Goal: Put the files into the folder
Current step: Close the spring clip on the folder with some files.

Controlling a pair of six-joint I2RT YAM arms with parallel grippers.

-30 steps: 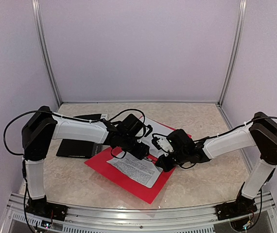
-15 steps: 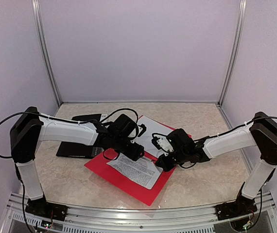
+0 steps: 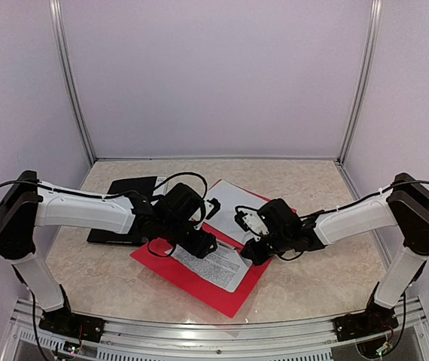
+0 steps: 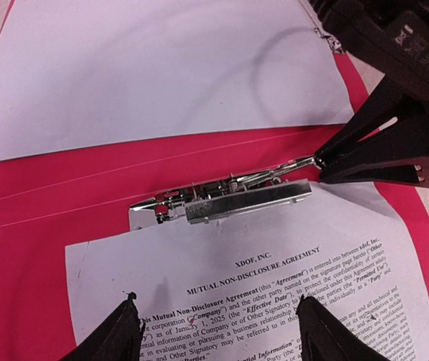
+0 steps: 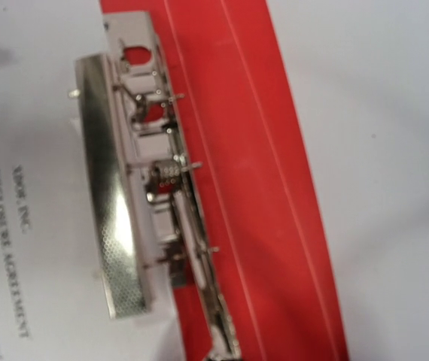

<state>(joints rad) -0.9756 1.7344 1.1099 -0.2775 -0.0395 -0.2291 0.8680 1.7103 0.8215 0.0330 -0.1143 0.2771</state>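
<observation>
The red folder (image 3: 199,282) lies open on the table, with a metal clip (image 4: 229,199) along its spine. One of the files, a printed sheet (image 4: 275,278), lies on the folder with its top edge under the clip bar. Another of the files, a blank sheet (image 4: 154,68), lies across the folder's far flap. My left gripper (image 4: 218,331) hovers open just over the printed sheet, one fingertip on each side of its heading. My right gripper (image 4: 321,159) is shut on the tip of the clip's wire lever (image 4: 290,167). In the right wrist view the clip (image 5: 147,203) fills the middle.
A flat black folder (image 3: 120,218) lies at the left, under my left arm. Walls and metal posts enclose the table at the back and sides. Both forearms meet over the red folder near the table's middle.
My left arm has swung back towards the left and near side, drawing its open gripper down the printed sheet. The right arm and the clip have stayed put.
</observation>
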